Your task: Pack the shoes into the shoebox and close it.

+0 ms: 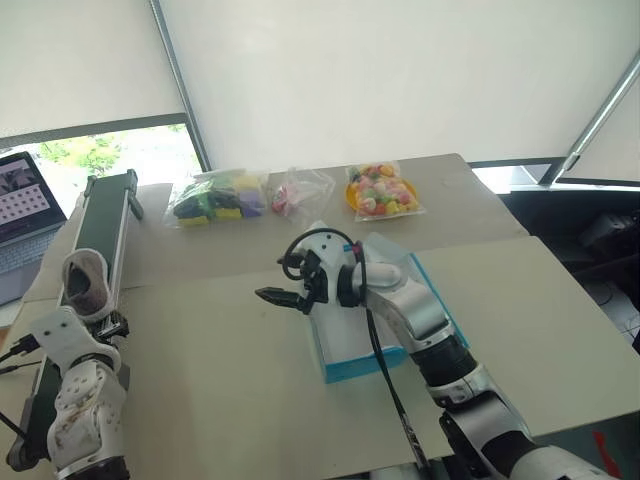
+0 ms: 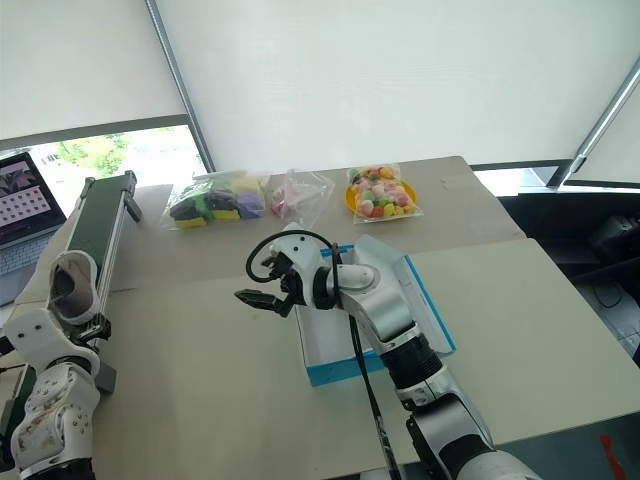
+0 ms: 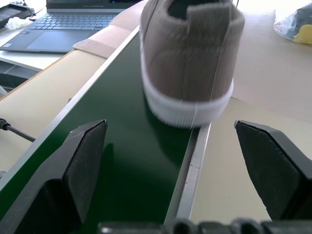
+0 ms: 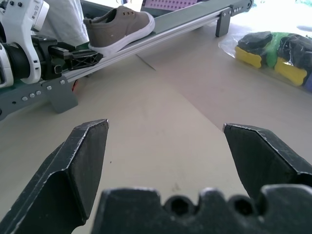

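One grey canvas sneaker with white sole on green conveyor belt, left of frame, before wide-open left gripper. Bright blue cardboard shoebox at centre, under right gripper, also spread open, empty.

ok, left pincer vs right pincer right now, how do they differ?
The left pincer sits at the green conveyor, lined up on the heel of a grey shoe. The right pincer hovers over bare table beside the blue shoebox, pointing across toward the left one. Both are open and hold nothing.
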